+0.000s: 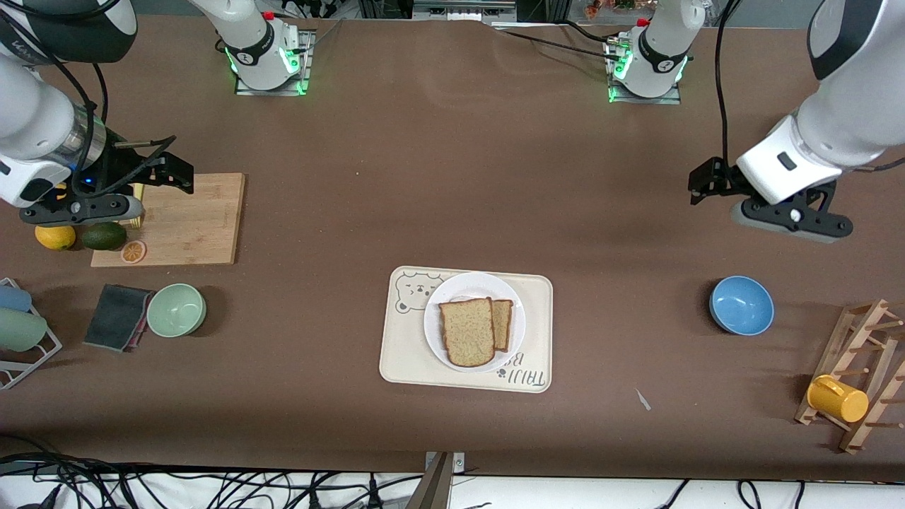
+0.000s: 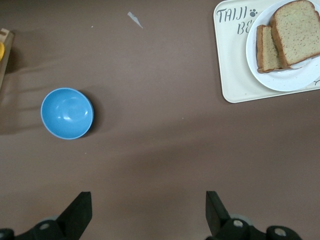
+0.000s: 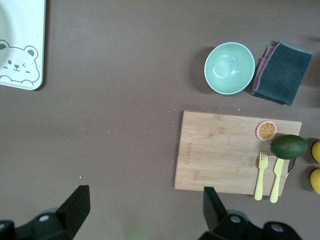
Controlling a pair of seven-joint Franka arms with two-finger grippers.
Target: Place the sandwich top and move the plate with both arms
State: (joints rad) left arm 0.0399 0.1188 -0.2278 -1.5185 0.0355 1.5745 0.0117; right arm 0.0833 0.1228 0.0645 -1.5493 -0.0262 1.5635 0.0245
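Observation:
The sandwich top point(image 1: 466, 332), a light tan speckled slice, lies on the white plate point(image 1: 469, 285), partly over a smaller, darker slice point(image 1: 503, 324). The plate sits on a cream bear-print tray point(image 1: 406, 350). The left wrist view shows the top point(image 2: 299, 31), the plate point(image 2: 290, 81) and the tray point(image 2: 234, 75). My left gripper point(image 1: 707, 184) is open and empty, up over bare table toward the left arm's end point(image 2: 148, 202). My right gripper point(image 1: 168, 168) is open and empty over the edge of the cutting board point(image 1: 194, 219), and also shows in its wrist view point(image 3: 145, 197).
A blue bowl point(image 1: 741, 305) and a wooden rack with a yellow mug point(image 1: 838, 398) stand toward the left arm's end. A green bowl point(image 1: 176, 309), dark cloth point(image 1: 117, 317), avocado point(image 1: 104, 236), lemon point(image 1: 54, 237) and wire rack point(image 1: 25, 339) are toward the right arm's end.

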